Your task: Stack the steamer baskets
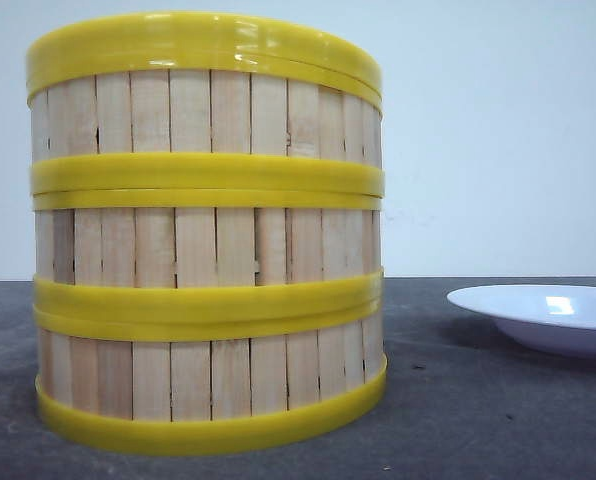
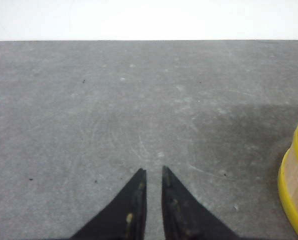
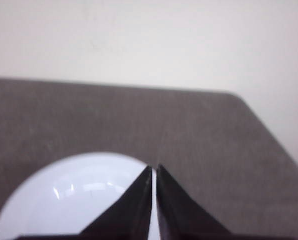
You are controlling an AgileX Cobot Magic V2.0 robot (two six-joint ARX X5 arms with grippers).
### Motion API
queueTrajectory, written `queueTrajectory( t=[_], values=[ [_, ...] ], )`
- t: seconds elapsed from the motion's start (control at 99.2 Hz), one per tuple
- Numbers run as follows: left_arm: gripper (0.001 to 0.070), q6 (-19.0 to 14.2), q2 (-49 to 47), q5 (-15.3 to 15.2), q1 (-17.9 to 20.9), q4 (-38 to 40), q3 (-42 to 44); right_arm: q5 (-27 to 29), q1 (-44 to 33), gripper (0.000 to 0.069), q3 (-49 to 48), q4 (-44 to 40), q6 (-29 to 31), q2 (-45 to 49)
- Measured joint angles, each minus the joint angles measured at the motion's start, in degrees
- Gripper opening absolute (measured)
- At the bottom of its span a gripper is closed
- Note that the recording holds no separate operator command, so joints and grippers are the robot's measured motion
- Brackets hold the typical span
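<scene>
Grey counter (image 1: 498,420) against white wall; three steamer baskets (image 1: 208,230) already stacked in one column near the front camera, white plate (image 1: 548,315) apart to the right; left end effector (image 2: 153,172) and right end effector (image 3: 154,169) nearly closed, empty, likely since stacking looks finished.

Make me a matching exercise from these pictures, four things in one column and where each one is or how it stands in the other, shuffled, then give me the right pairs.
Things:
1. steamer baskets
2. white plate
3. left gripper
4. right gripper

Places or states:
A. jaws nearly shut, holding nothing, over the white plate
B. piled three high on the grey table, left in the front view
C. at the right edge of the front view, lying on the table
D. jaws nearly shut, holding nothing, over bare table beside the stack

Pairs: 1-B, 2-C, 3-D, 4-A
</scene>
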Motion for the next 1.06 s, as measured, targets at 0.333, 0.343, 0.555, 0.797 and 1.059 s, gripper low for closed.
queueTrajectory(
  t=[0.333,0.343,0.555,0.797,1.059],
  values=[
    [0.0029,0.0,0.0,0.0,-0.02,0.02,-0.02,-4.46,-5.38,0.0008,-15.02,0.77,1.49,-12.17],
    [0.0029,0.0,0.0,0.0,0.0,0.02,-0.02,-4.76,-5.49,0.0008,-15.23,0.79,1.49,-12.28],
    [0.0029,0.0,0.0,0.0,0.0,0.02,-0.02,-7.72,-7.17,0.0008,-16.72,2.34,1.6,-12.24],
    [0.0029,0.0,0.0,0.0,0.0,0.02,-0.02,-7.87,-8.46,0.0008,-16.83,2.58,1.57,-12.24],
    [0.0029,0.0,0.0,0.0,0.0,0.02,-0.02,-7.82,-8.46,0.0008,-17.14,3.58,1.6,-12.24]
  ],
)
